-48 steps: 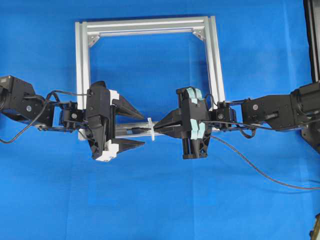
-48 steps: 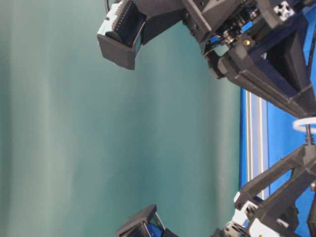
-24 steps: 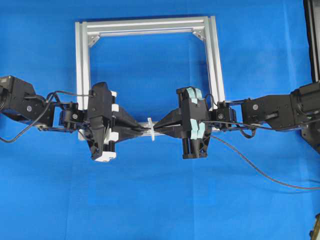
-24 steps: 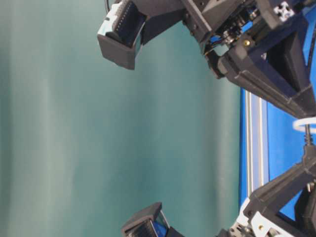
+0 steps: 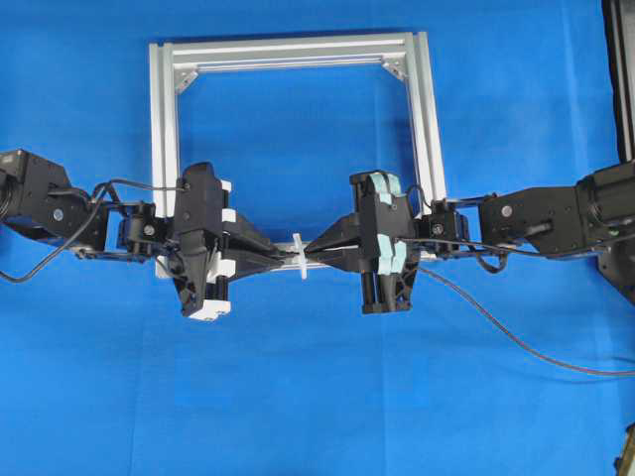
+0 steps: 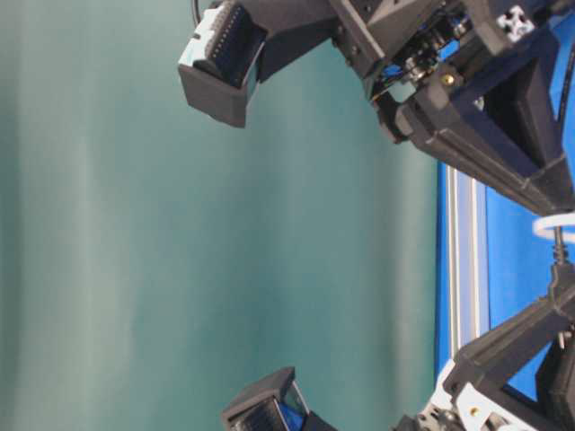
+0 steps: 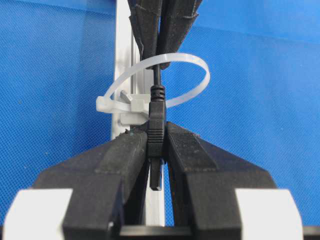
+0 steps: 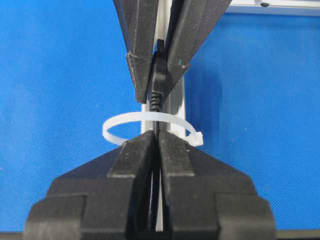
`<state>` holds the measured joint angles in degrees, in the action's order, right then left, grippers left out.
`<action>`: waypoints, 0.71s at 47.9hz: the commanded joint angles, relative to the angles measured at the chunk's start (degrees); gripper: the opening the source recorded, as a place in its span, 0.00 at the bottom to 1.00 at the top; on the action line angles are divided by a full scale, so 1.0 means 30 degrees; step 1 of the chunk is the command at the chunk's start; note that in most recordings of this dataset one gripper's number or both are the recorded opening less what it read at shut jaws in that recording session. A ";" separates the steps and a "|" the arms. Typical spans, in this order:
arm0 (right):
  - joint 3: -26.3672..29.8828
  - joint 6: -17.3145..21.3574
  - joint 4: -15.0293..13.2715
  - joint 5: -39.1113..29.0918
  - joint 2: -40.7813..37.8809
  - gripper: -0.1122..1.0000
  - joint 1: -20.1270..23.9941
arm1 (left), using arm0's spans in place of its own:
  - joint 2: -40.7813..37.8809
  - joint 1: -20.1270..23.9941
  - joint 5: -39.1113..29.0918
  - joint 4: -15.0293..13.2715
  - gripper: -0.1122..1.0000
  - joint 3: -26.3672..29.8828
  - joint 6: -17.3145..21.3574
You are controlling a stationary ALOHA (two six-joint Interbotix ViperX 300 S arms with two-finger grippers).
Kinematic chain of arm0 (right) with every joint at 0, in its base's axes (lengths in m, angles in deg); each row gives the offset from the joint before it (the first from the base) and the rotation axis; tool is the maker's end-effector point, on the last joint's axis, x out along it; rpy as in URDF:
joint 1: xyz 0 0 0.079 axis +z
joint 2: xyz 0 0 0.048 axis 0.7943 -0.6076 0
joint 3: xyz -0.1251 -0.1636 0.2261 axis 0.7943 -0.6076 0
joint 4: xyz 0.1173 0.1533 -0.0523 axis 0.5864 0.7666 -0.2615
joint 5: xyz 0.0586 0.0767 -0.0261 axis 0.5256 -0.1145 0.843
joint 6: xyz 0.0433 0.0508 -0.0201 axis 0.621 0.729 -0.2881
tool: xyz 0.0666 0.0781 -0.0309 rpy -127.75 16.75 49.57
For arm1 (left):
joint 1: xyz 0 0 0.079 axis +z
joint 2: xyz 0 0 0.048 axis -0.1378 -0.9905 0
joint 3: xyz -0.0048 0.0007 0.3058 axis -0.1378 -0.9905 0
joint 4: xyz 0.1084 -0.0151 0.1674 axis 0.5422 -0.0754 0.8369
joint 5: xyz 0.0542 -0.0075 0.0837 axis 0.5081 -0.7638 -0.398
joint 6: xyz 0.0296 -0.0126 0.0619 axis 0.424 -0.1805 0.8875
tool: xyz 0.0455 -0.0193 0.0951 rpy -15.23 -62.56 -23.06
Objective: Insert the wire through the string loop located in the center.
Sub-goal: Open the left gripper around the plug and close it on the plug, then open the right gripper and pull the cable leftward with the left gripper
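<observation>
The wire's plug (image 7: pixel 156 131) had passed through the zip-tie loop (image 7: pixel 187 75); left gripper (image 7: pixel 156 150) pinched it, right gripper (image 8: pixel 156 145) apparently clamped the cable; pulling through remained.

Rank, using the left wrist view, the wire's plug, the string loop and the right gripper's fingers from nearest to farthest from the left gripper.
1. Wire's plug: clamped in the left gripper.
2. String loop: just beyond, around the wire.
3. Right gripper's fingers: farthest, top of view.

A blue table surface (image 5: pixel 317 397) carries a square silver frame (image 5: pixel 164 119), its near bar running beneath both closed grippers.
</observation>
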<state>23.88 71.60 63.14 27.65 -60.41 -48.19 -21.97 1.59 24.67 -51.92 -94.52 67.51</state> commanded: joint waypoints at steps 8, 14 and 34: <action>0.0205 0.0029 -0.0029 -0.0352 0.0264 0.23 0.0029 | 0.0264 0.0088 0.0059 0.0029 0.16 0.0293 0.0029; 0.0234 0.0059 0.0000 -0.0381 0.0264 0.53 0.0029 | 0.0293 0.0059 0.0088 0.0029 0.16 0.0264 0.0029; 0.0205 0.0059 0.0000 -0.0381 0.0264 0.97 0.0029 | 0.0322 0.0088 0.0088 0.0029 0.16 0.0205 0.0059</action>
<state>23.88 71.87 63.14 26.24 -60.41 -48.19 -21.97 1.68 24.58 -51.92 -94.43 67.51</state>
